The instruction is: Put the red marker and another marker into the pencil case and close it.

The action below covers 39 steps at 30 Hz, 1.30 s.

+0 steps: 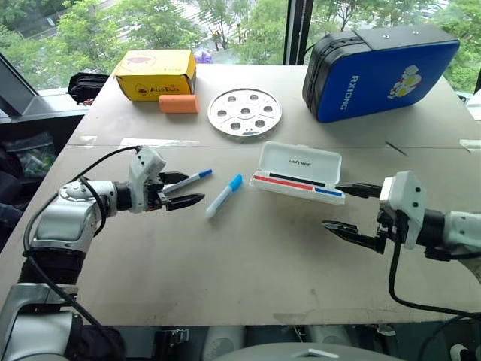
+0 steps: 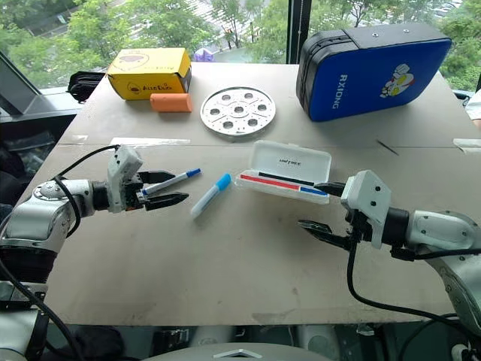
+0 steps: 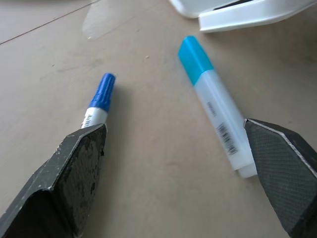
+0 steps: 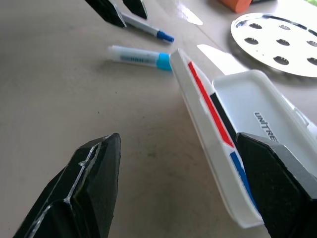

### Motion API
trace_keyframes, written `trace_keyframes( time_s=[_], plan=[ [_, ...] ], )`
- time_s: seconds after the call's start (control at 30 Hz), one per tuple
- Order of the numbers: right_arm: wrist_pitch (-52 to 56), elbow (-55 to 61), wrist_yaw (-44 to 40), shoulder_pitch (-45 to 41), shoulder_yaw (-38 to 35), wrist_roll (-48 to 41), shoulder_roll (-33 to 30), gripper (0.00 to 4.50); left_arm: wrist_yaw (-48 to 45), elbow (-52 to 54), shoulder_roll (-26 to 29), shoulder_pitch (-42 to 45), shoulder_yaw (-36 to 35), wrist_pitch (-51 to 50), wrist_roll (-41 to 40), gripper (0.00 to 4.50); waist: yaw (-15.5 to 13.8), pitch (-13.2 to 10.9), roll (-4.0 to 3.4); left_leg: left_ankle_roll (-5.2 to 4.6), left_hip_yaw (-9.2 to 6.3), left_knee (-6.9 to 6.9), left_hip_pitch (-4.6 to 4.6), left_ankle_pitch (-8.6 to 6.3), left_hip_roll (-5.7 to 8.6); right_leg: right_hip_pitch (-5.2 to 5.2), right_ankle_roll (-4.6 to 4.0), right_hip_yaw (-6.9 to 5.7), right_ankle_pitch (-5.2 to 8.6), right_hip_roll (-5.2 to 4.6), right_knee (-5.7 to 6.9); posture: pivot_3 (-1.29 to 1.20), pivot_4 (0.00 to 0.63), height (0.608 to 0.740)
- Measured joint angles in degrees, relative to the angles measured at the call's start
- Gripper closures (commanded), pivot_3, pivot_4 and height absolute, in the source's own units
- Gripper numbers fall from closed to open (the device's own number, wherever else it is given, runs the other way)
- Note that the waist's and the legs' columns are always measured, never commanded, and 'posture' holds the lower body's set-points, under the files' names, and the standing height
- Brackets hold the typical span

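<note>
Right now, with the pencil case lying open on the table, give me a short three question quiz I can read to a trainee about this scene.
1. True or false: the red marker already lies inside the open pencil case.
2. Which marker lies nearer the pencil case: A, the thin dark-blue-capped marker, or B, the light-blue-capped marker?
3. What round object sits on the table behind the pencil case?

Key
1. True; it lies lengthwise in the tray.
2. B; the thin one lies beside the open left gripper.
3. A silver disc with round holes.
</note>
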<state>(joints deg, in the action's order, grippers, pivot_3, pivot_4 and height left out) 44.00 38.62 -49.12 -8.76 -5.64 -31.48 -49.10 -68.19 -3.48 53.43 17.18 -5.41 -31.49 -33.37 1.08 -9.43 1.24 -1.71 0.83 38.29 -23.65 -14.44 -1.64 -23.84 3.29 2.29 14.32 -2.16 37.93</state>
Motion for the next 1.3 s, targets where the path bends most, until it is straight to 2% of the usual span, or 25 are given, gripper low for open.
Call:
trace_keyframes(
  time_s=[0.27, 0.3, 0.37, 0.4, 0.83, 0.93, 1.0, 1.07, 1.3],
  plan=[
    [-0.9, -19.0, -5.9, -12.1, 13.8, 7.0, -2.3, 0.78, -4.1, 21.4, 3.1, -15.6, -10.6, -7.0, -10.5, 0.0, -0.4, -0.1, -0.06, -0.02, -0.08, 0.02, -0.07, -0.01, 0.0, -0.07, 0.0, 0.0, 0.0, -0.04, -0.01, 0.0, 0.15, 0.74],
    [-1.1, -20.5, -7.0, -13.6, 14.4, 7.1, -2.2, 1.16, -4.0, 23.5, 3.2, -16.9, -11.8, -7.8, -11.6, 0.0, -0.5, -0.1, -0.06, -0.01, -0.08, 0.03, -0.07, -0.01, 0.0, -0.06, 0.0, 0.0, 0.0, -0.05, -0.01, 0.0, 0.15, 0.74],
    [-2.0, -22.5, -9.2, -15.6, 15.1, 7.4, -2.2, 1.55, -3.2, 26.6, 3.2, -18.8, -14.2, -9.1, -13.3, 0.0, -0.5, -0.1, -0.06, -0.02, -0.13, 0.03, -0.06, -0.01, 0.01, -0.04, 0.0, -0.03, 0.0, -0.05, -0.02, 0.0, 0.15, 0.74],
    [-2.6, -23.2, -10.3, -16.3, 15.7, 7.6, -2.2, 1.99, -2.7, 27.9, 3.2, -19.8, -15.2, -9.5, -14.1, 0.0, -0.5, -0.1, -0.06, -0.02, -0.13, 0.03, -0.05, -0.01, 0.01, -0.04, 0.0, -0.03, 0.0, -0.05, -0.01, 0.0, 0.15, 0.74],
    [-3.2, -21.0, -13.3, -16.2, 16.2, 7.0, -2.0, 1.99, -1.5, 30.4, 3.2, -22.3, -17.1, -9.8, -14.7, 0.0, -0.5, -0.1, -0.07, -0.01, -0.14, 0.02, -0.06, -0.01, 0.02, -0.05, 0.0, -0.06, 0.0, -0.04, 0.0, 0.0, 0.15, 0.74],
    [-2.6, -21.3, -12.5, -16.4, 17.4, 8.4, -1.5, 2.75, -1.5, 30.4, 3.2, -21.8, -16.8, -9.6, -14.7, 0.0, -0.4, -0.1, -0.07, -0.01, -0.14, 0.02, -0.05, -0.01, 0.02, -0.05, 0.0, -0.06, 0.0, -0.04, 0.0, 0.0, 0.15, 0.74],
    [-1.9, -21.9, -11.8, -16.8, 18.8, 9.3, -0.6, 3.75, -1.4, 30.4, 3.2, -21.4, -16.5, -9.5, -14.7, 0.0, -0.4, -0.1, -0.07, -0.01, -0.13, 0.02, -0.05, -0.01, 0.03, -0.05, 0.0, -0.05, 0.0, -0.04, 0.0, 0.0, 0.15, 0.74],
    [-1.6, -23.0, -11.2, -17.1, 20.6, 10.7, 0.8, 4.46, -1.2, 30.5, 3.2, -21.2, -16.3, -9.5, -14.7, 0.0, -0.4, -0.1, -0.07, -0.01, -0.13, 0.02, -0.06, -0.01, 0.04, -0.05, 0.0, -0.05, 0.0, -0.04, 0.0, 0.0, 0.15, 0.74],
    [-5.9, -24.2, -10.7, -16.8, 24.4, 15.8, 2.3, 4.46, 0.1, 31.8, 3.1, -21.3, -15.5, -9.4, -14.7, 0.0, -0.4, -0.1, -0.07, -0.01, -0.14, 0.02, -0.05, -0.01, 0.04, -0.05, 0.0, -0.05, 0.0, -0.04, 0.0, 0.0, 0.15, 0.74]
  ],
)
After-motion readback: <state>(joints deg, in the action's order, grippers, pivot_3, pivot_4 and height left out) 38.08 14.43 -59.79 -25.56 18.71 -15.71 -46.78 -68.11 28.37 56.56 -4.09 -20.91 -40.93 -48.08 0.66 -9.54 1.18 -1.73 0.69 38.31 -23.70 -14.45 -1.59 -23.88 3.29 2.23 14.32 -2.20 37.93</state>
